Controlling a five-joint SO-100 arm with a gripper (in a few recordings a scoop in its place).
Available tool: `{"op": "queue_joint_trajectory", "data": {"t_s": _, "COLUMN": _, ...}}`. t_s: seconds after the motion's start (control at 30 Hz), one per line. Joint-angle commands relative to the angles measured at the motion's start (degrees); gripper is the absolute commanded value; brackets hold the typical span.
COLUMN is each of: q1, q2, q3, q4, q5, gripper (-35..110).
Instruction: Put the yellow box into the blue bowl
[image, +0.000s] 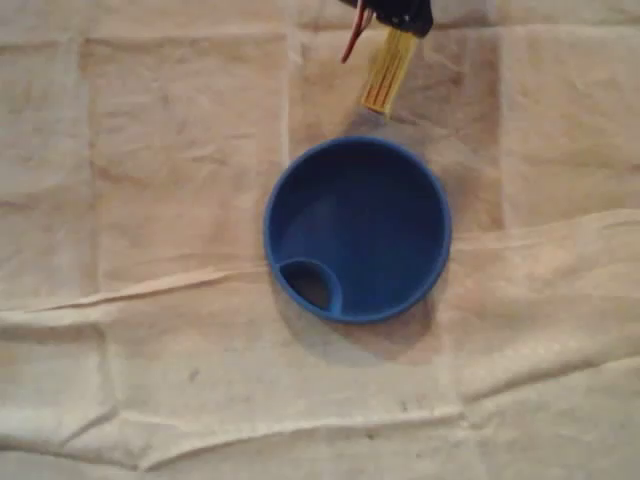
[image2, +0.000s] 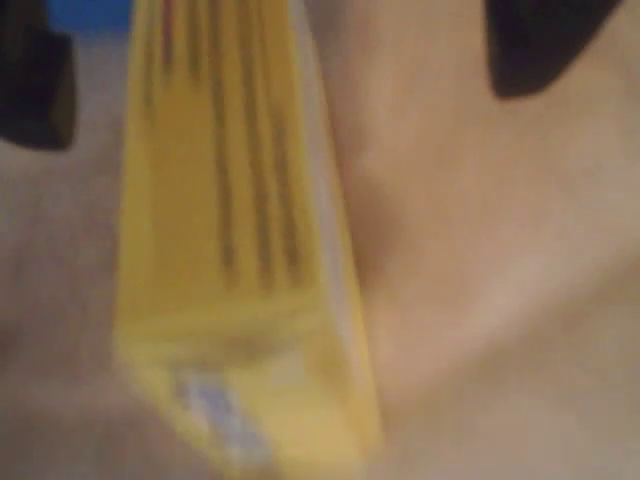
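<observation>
Just beyond blue bowl (image: 357, 228) overhead, yellow box (image: 388, 70) at tool (image: 402, 20), wrist close-up striped, grip unclear

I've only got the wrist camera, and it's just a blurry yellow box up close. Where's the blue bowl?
Observer: In the overhead view the blue bowl sits mid-picture on the cloth, just below the yellow box.
Operator: Is the box over the bowl yet?
Observer: No, it is outside the rim, near the picture's top edge.
Operator: Anything in the bowl?
Observer: Nothing loose, only a small moulded pocket at its lower left.
</observation>
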Motion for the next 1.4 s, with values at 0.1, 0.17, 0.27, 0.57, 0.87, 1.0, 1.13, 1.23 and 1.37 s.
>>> {"op": "queue_joint_trajectory", "data": {"t_s": 0.1, "q1": -0.09, "q2": -4.75, "q3": -3.69, "q4": -0.44, "q5": -0.09, "gripper": 23}}
{"op": "queue_joint_trajectory", "data": {"t_s": 0.17, "q1": -0.09, "q2": -6.06, "q3": -3.69, "q4": -0.44, "q5": 0.09, "gripper": 23}}
{"op": "queue_joint_trajectory", "data": {"t_s": 0.27, "q1": -0.18, "q2": -6.33, "q3": -3.69, "q4": -0.44, "q5": 0.00, "gripper": 23}}
{"op": "queue_joint_trajectory", "data": {"t_s": 0.57, "q1": -5.27, "q2": -7.03, "q3": -3.52, "q4": -0.44, "q5": 0.18, "gripper": 23}}
{"op": "queue_joint_trajectory", "data": {"t_s": 0.87, "q1": -5.71, "q2": -7.12, "q3": -2.64, "q4": -4.83, "q5": 0.26, "gripper": 23}}
{"op": "queue_joint_trajectory", "data": {"t_s": 1.0, "q1": -5.71, "q2": -7.21, "q3": -2.46, "q4": -4.92, "q5": 0.26, "gripper": 23}}
{"op": "queue_joint_trajectory", "data": {"t_s": 1.13, "q1": -5.71, "q2": -7.29, "q3": -2.11, "q4": -5.71, "q5": 0.26, "gripper": 23}}
{"op": "queue_joint_trajectory", "data": {"t_s": 1.23, "q1": -5.71, "q2": -7.29, "q3": 0.00, "q4": -5.80, "q5": 0.26, "gripper": 23}}
{"op": "queue_joint_trajectory", "data": {"t_s": 1.37, "q1": -5.71, "q2": -7.21, "q3": 1.76, "q4": -6.15, "q5": 0.26, "gripper": 23}}
